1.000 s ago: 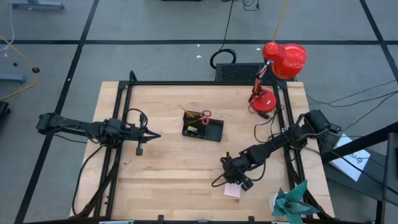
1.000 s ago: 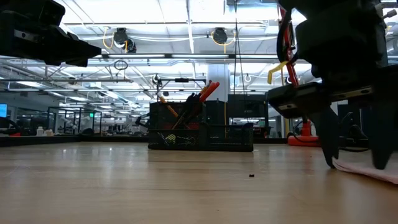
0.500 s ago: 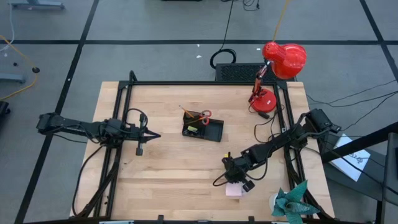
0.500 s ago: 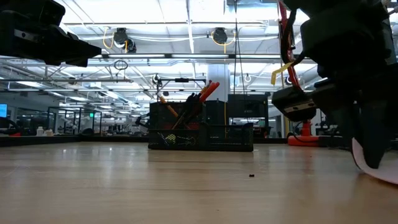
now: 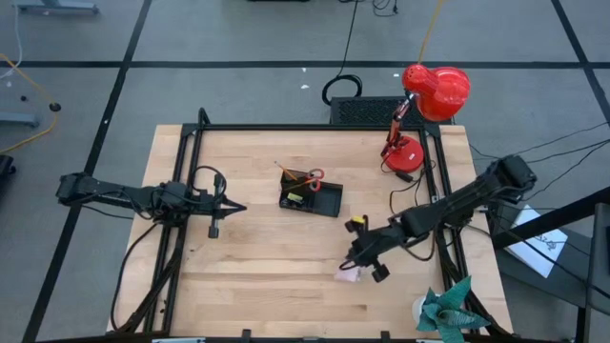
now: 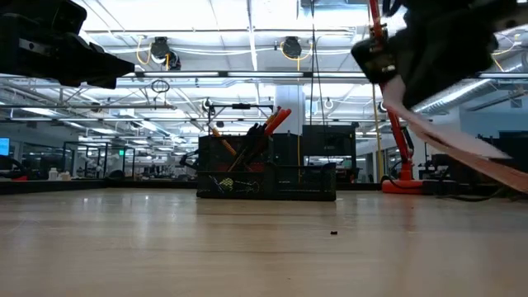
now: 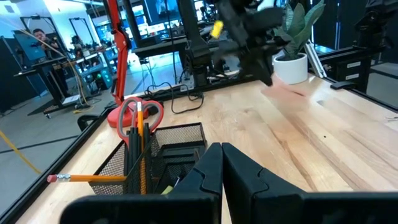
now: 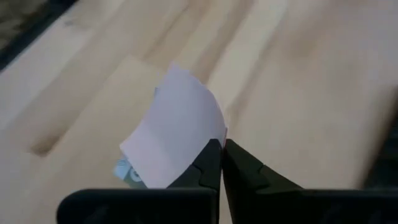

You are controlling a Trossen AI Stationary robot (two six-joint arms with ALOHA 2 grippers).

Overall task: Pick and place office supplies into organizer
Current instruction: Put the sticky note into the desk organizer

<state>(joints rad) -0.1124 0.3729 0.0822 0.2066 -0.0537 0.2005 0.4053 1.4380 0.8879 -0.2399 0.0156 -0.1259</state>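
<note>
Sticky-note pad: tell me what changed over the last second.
The right gripper closed on the pink sticky-note pad and lifted it off the table, shifting slightly toward the organizer. The left gripper stayed shut and parked; the organizer did not move.

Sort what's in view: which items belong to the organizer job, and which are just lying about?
Job:
- organizer
- scissors, pencils, already in it
- pink pad, held off the table by the right end effector

Just there:
- red lamp
- paper plant
- ribbed box
- left end effector, idle
</note>
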